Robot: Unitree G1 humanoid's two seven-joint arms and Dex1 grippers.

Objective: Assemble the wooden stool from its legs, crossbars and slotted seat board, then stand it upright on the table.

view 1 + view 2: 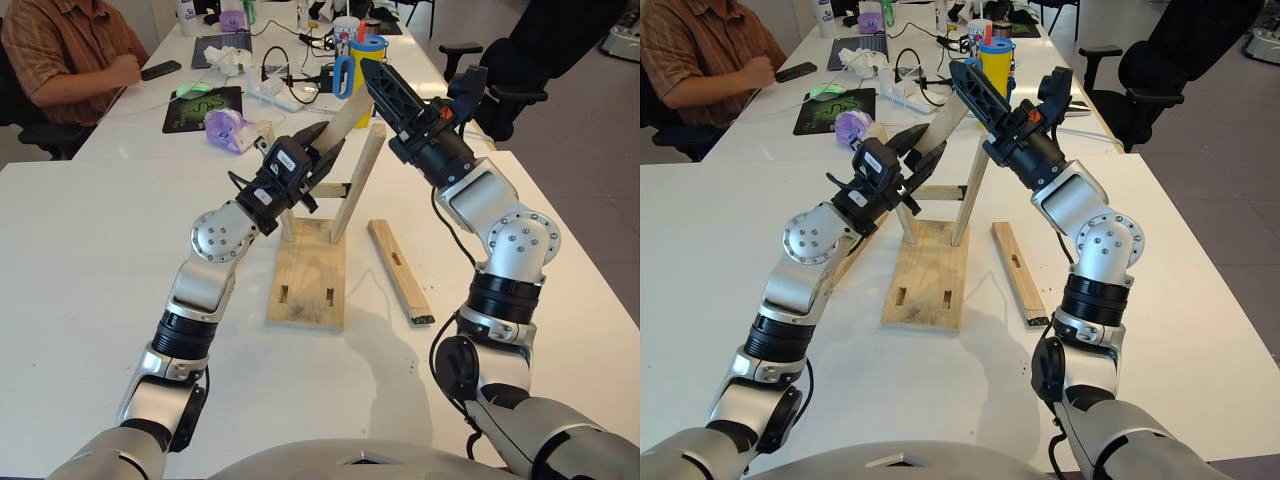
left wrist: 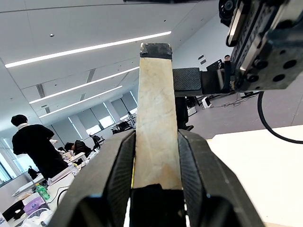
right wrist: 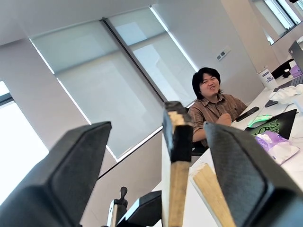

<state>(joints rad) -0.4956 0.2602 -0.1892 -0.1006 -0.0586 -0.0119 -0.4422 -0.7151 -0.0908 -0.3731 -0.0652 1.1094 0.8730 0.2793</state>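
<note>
The slotted seat board [image 1: 305, 285] lies flat on the white table. Two wooden legs rise from its far end, joined by a short crossbar [image 1: 328, 190]. My left gripper [image 1: 328, 140] is shut on a separate wooden piece, whose black-capped end sticks out past the fingers [image 2: 116, 179]. The right leg [image 1: 358, 185] leans up toward my right gripper [image 1: 1005, 70], which is open. That leg's capped top [image 3: 174, 137] stands between the spread fingers [image 3: 71, 175], apart from both. Another leg [image 1: 400, 270] lies loose on the table to the right of the board.
Behind the stool parts, the far table holds a blue and yellow cup [image 1: 366, 50], a purple object [image 1: 230, 128], cables and a dark mouse mat [image 1: 205, 108]. A person sits at the far left. An office chair [image 1: 505, 85] stands at the back right.
</note>
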